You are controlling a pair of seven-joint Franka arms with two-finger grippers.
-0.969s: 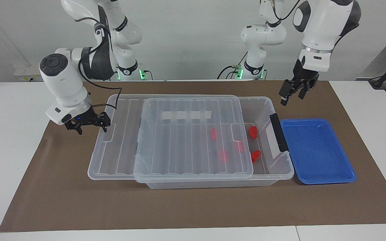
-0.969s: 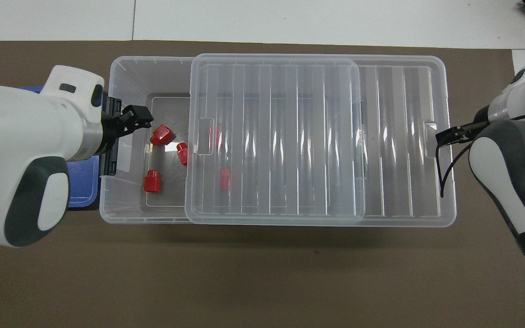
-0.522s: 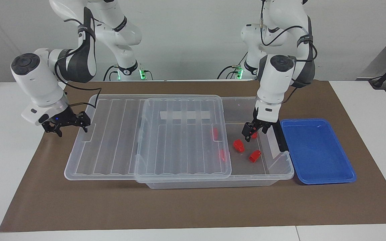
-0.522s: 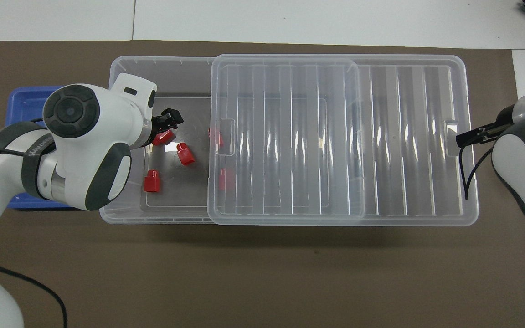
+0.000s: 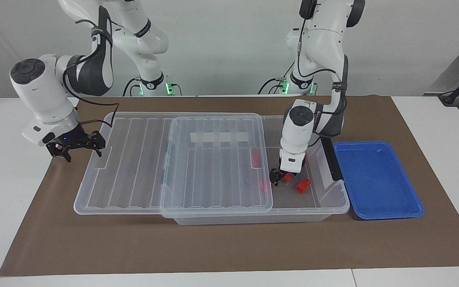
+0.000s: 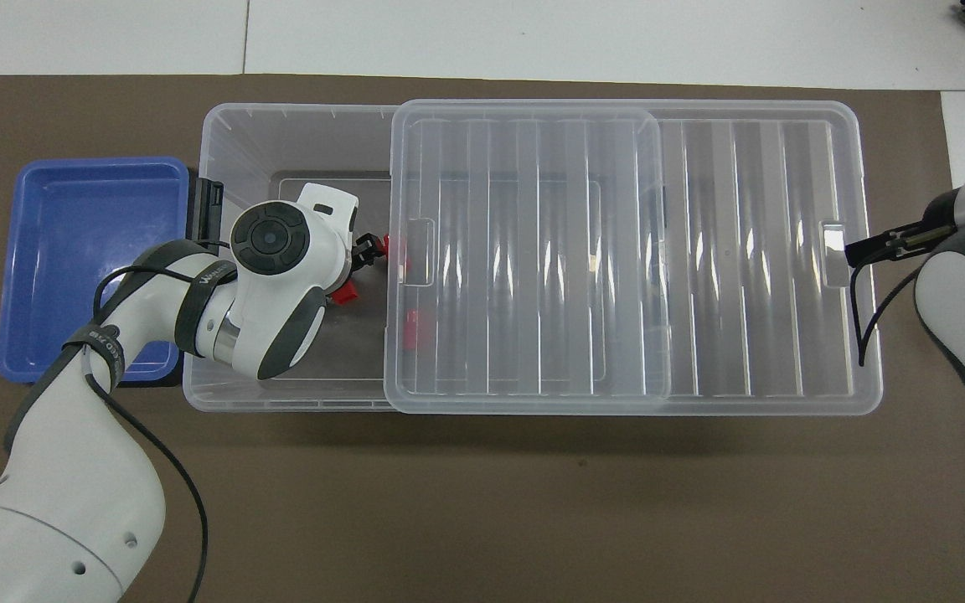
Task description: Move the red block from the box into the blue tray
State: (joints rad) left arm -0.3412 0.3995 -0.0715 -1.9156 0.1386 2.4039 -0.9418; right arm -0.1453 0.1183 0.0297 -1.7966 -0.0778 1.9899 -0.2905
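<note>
The box [image 5: 335, 207] is a clear bin, open at the left arm's end. Its ribbed lid [image 5: 213, 159] is slid toward the right arm's end. My left gripper [image 5: 281, 176] is down inside the box's open part, right at a red block [image 5: 287, 177]. Another red block [image 5: 303, 185] lies beside it, and two more [image 5: 256, 158] show through the lid. The blue tray [image 5: 377, 179] sits empty beside the box. My right gripper [image 5: 76, 145] is open at the lid's end rim. In the overhead view my left arm covers most of the opening; the left gripper [image 6: 368, 249], a red block [image 6: 344, 291] and the right gripper [image 6: 868, 247] show.
The box's dark grey clip handle [image 5: 331, 157] stands between the opening and the blue tray. Everything rests on a brown mat [image 5: 229, 247]. The tray [image 6: 89, 260] and lid [image 6: 633, 251] also show from above.
My left gripper came from above the tray's corner down into the box and moved toward the lid's edge. My right gripper pulled the lid further toward its end of the table.
</note>
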